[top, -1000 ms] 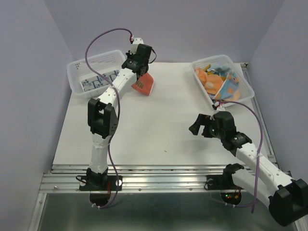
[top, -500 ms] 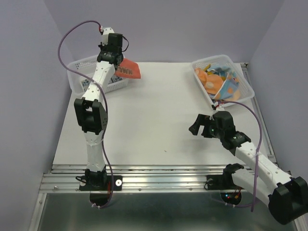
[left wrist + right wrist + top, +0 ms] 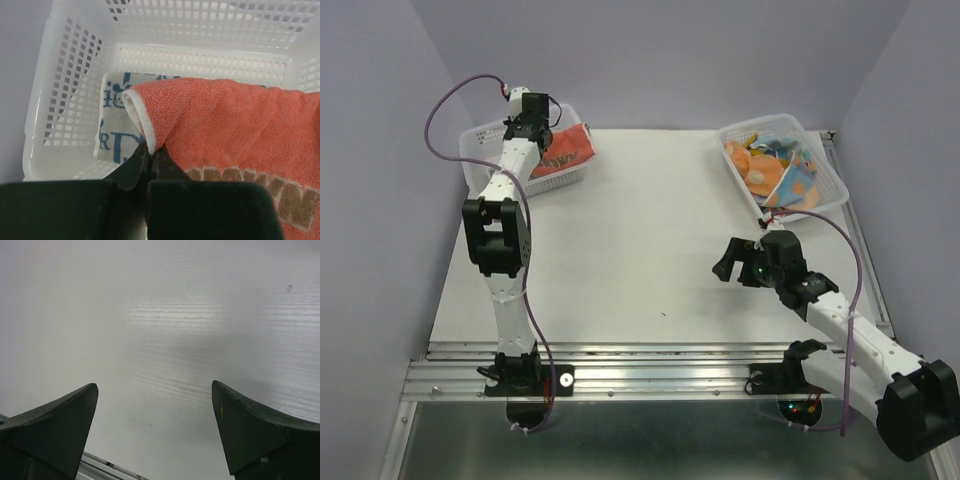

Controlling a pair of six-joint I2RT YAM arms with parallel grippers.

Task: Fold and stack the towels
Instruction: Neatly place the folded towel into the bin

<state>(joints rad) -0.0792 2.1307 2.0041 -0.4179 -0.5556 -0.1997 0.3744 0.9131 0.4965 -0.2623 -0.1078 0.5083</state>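
My left gripper is shut on the white-hemmed edge of a folded orange-red towel, which hangs over the left white basket. In the top view the same towel hangs above that basket, under my left gripper. A folded blue-white patterned towel lies flat on the basket floor beneath it. Several unfolded towels, orange, yellow and light blue, fill the right basket. My right gripper stands open over bare table, and in the top view it is at mid right.
The white table lies between the two baskets. A metal rail runs along its near edge by the arm bases. Purple walls close in on the left, right and back.
My left arm has swung left and slightly down, carrying the orange-red towel from over the table beside the basket to above the left basket. The right arm has stayed still.
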